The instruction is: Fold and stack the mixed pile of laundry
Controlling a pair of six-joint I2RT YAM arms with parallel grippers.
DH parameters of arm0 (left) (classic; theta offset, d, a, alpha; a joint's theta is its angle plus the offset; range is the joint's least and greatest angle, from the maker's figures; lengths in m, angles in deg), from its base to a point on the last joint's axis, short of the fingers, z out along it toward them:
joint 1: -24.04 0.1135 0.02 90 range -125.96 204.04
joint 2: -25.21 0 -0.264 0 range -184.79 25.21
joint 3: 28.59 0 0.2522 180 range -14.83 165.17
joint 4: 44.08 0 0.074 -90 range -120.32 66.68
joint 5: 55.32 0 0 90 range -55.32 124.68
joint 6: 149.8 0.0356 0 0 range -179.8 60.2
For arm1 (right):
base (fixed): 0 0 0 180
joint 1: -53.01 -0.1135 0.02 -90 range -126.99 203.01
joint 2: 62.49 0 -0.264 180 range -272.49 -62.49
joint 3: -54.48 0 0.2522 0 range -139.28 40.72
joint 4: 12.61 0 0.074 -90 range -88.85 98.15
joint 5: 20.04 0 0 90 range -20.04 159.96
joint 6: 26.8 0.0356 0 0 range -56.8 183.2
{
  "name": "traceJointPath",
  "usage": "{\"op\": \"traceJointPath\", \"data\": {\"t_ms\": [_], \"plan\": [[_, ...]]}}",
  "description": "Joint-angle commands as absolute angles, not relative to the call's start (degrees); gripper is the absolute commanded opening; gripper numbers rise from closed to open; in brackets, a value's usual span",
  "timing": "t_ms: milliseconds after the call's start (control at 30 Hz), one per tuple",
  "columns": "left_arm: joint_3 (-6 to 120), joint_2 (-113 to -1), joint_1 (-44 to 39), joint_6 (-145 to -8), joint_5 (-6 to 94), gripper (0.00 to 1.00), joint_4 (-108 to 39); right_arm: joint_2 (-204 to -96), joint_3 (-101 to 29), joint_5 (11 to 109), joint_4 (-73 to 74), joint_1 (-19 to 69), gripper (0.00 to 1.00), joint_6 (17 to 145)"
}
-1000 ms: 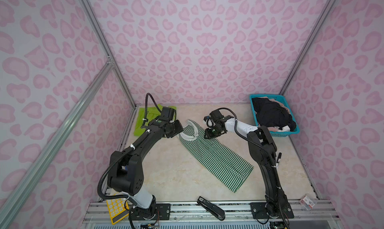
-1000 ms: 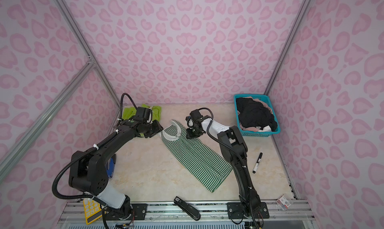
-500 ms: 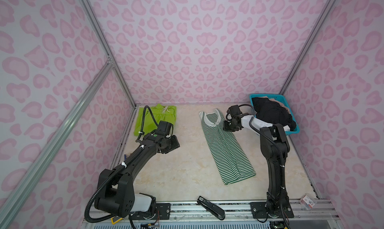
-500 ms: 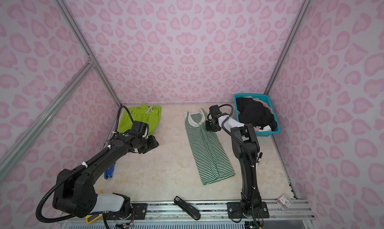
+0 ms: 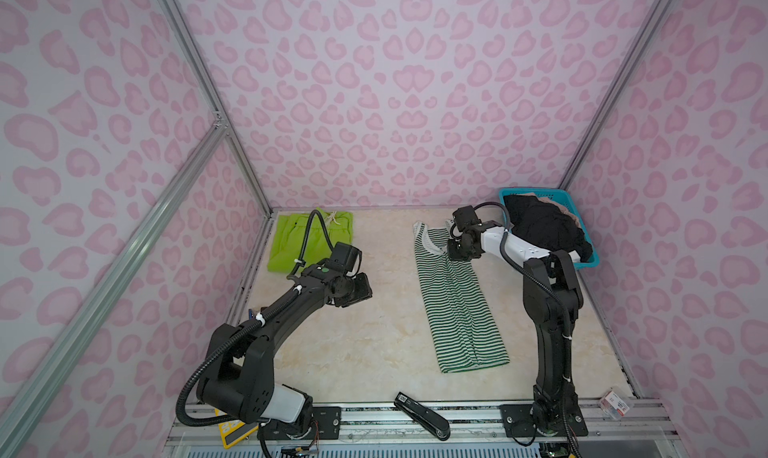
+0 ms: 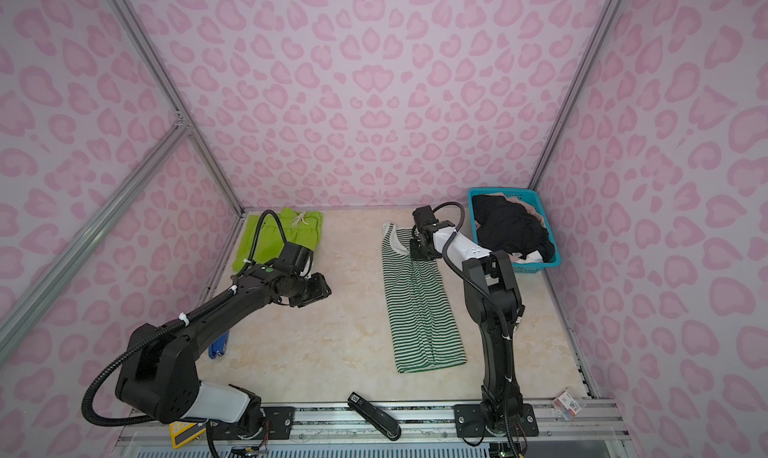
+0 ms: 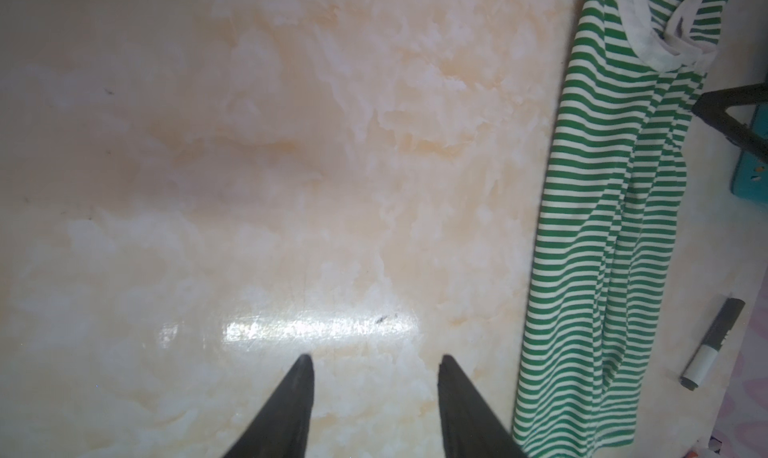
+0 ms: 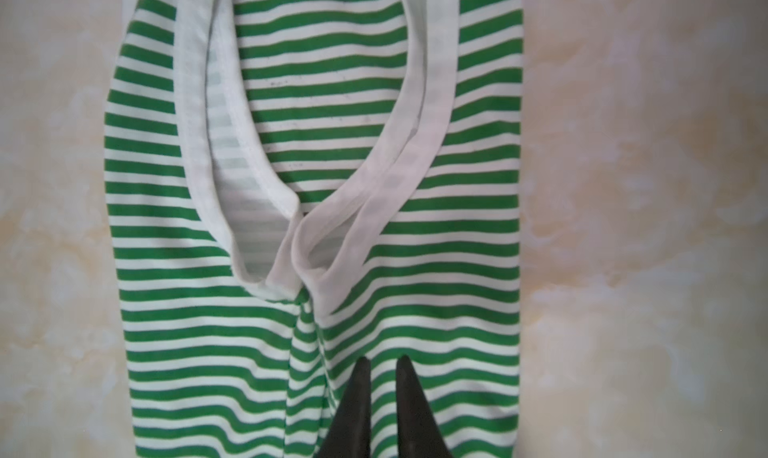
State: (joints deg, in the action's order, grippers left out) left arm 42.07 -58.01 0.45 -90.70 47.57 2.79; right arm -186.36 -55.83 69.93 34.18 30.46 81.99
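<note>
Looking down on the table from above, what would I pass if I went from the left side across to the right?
In a top view: lime-green shorts → left gripper → striped top → teal basket.

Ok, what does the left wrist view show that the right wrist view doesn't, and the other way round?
Only the left wrist view: the left gripper with fingers apart over bare table, the green-and-white striped top down to its hem, a black marker and a corner of the teal basket.

Only the right wrist view: the narrow gap between the right gripper fingers, over cloth just below the white neckline trim. Whether they pinch it is unclear.

Both: the top lying on the marbled table.
</note>
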Motion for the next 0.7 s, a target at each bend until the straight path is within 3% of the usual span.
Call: {"op": "traceJointPath", "data": {"t_ms": [0, 233, 500, 667], "plan": [[40.94, -56.37, 0.45, -90.83, 46.16, 0.51, 2.9, -189.08, -57.6, 65.82, 34.72, 30.49, 0.08, 82.5], [38.27, -54.71, 0.33, -91.52, 46.11, 0.51, 2.78, -193.34, -60.59, 61.45, 34.95, 29.9, 0.06, 83.16], [38.01, -54.76, 0.15, -91.88, 46.11, 0.5, 2.63, -198.05, -64.08, 64.05, 38.56, 31.0, 0.06, 84.21], [39.53, -55.68, -2.38, -90.8, 48.0, 0.5, 1.6, -191.52, -61.54, 64.62, 36.93, 31.59, 0.18, 81.3]]}}
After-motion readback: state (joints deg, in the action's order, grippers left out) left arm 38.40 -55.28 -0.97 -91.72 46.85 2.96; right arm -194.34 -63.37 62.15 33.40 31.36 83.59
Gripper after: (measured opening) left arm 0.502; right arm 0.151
